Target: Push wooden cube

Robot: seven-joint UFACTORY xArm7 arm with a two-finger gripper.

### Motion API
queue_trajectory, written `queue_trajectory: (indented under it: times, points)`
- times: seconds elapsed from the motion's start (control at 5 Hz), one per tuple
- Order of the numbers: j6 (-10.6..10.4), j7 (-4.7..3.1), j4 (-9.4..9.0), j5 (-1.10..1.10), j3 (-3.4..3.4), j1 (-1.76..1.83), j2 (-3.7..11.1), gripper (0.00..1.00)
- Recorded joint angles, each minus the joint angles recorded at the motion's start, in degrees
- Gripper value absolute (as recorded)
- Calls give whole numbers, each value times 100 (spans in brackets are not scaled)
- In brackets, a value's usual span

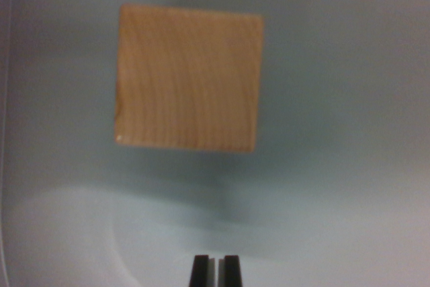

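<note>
Wrist view shows the wooden cube (188,77) in the upper centre of the frame, resting alone on a pale grey surface (349,166). At the bottom edge, the gripper (215,270) has its two dark fingertips nearly pressed together, holding nothing; probably narrowed to act as one blunt pusher. Cube and fingertips sit apart, with nothing between or around them.
</note>
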Motion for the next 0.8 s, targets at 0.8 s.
queue_trajectory:
  times: [0.8]
  points:
    - [-177,144,-142,-19,50,84,53,0]
